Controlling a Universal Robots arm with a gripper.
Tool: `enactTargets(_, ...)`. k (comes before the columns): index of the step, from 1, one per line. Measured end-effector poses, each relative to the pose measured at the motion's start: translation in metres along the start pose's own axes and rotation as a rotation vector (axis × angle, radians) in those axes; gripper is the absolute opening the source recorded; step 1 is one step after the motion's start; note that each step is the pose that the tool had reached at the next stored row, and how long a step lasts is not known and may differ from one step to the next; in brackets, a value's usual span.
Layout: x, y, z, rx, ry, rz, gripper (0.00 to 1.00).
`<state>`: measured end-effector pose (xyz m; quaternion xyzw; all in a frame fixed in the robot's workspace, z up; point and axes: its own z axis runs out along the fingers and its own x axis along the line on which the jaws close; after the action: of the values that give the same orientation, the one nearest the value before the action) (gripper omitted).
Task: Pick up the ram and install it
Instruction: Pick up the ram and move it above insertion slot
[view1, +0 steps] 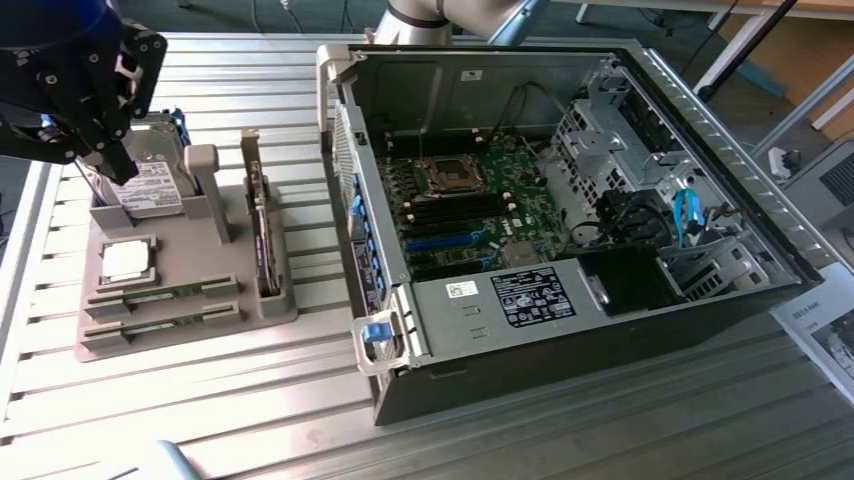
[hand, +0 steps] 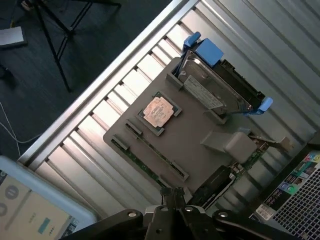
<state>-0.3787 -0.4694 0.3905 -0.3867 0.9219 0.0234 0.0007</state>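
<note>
The ram (view1: 163, 298) lies as a thin green stick in a slot along the front of the grey holder tray (view1: 200, 262), with a second similar stick (view1: 154, 325) just in front of it. In the wrist view the ram (hand: 156, 151) runs along the tray's edge below the processor chip. My gripper (view1: 118, 165) hangs high above the tray, well clear of the ram. Its fingers (hand: 172, 194) are shut with nothing between them.
The tray also carries a square silver processor chip (view1: 126, 260) and an upright card (view1: 267, 235). An open computer case (view1: 561, 180) with its motherboard (view1: 467, 200) lies at the exterior view's right. The slatted metal table's edge (hand: 100, 85) is near the tray.
</note>
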Motion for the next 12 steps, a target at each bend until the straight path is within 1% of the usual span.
enactTargets(2,0.0000,0.0000,0.0000,-0.0007,0.0015,-0.035,0.10)
enactTargets(7,0.0000,0.0000,0.0000,-0.0029,0.0064,-0.152,0.10)
enactTargets(12,0.0000,0.0000,0.0000,-0.0045,0.0098,-0.230,0.10)
